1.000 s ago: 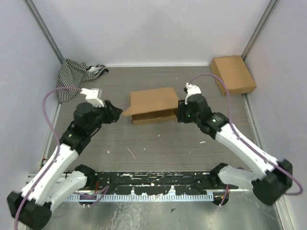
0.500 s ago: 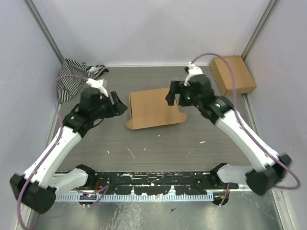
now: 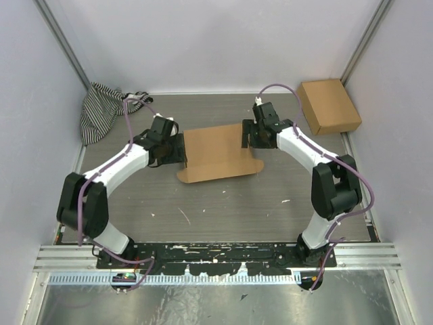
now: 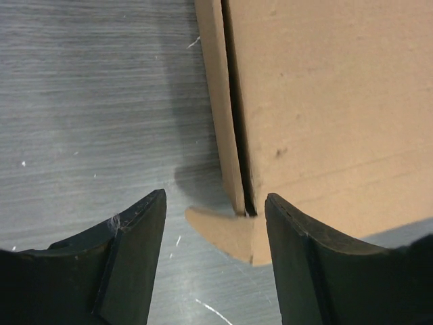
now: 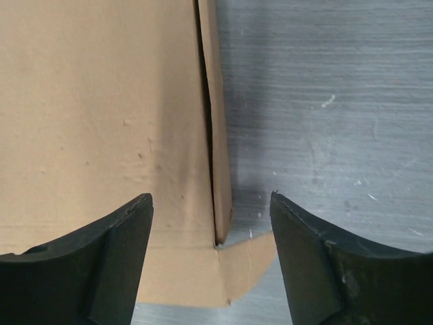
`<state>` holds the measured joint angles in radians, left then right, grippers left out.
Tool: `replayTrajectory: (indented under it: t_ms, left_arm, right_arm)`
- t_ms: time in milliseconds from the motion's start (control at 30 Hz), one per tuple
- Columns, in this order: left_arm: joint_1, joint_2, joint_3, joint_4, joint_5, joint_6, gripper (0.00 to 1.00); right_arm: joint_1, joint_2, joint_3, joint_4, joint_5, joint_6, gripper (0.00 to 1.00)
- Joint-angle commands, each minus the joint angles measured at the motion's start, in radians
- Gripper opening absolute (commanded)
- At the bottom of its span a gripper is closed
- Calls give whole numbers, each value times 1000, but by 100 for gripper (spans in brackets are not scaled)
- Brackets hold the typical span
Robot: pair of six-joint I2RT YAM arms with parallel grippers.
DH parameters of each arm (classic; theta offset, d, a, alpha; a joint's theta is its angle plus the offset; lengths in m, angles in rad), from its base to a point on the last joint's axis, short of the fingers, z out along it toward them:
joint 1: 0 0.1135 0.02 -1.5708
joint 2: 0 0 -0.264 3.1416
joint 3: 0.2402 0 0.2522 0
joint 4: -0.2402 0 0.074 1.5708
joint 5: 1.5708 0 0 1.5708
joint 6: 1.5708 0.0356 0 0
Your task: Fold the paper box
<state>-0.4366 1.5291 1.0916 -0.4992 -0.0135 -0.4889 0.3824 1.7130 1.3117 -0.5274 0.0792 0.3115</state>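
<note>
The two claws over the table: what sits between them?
The paper box, lying flat, fills the gap between the left gripper and right gripper; the top view shows it.

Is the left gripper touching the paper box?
Cannot tell. Left wrist view: left gripper open astride the box edge; no contact or gap shows.

paper box (image 4: pixel 325 101) cropped in both wrist views; interior hidden
</note>
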Motion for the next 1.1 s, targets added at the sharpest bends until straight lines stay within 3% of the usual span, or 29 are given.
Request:
replayTrajectory:
  t_ms: [0, 133, 333, 600, 867, 1067]
  left_arm:
    - [-1, 82, 56, 80, -8, 25, 66]
    - [-1, 144, 74, 110, 0, 43, 64]
    - [1, 227, 123, 137, 29, 61, 60]
    - [7, 318, 235, 143, 69, 65, 59]
    - [15, 386, 328, 153, 128, 59, 59]
    - [34, 335, 356, 85, 71, 92, 70]
  right_arm:
    - [-23, 30, 5, 146, -125, -21, 71]
    - [-25, 87, 18, 165, -172, -22, 60]
    - [-25, 147, 0, 201, -217, -2, 52]
    - [-25, 85, -60, 230, -183, 36, 45]
    - [-25, 53, -20, 176, -113, 24, 45]
    - [-25, -12, -10, 153, -42, 37, 60]
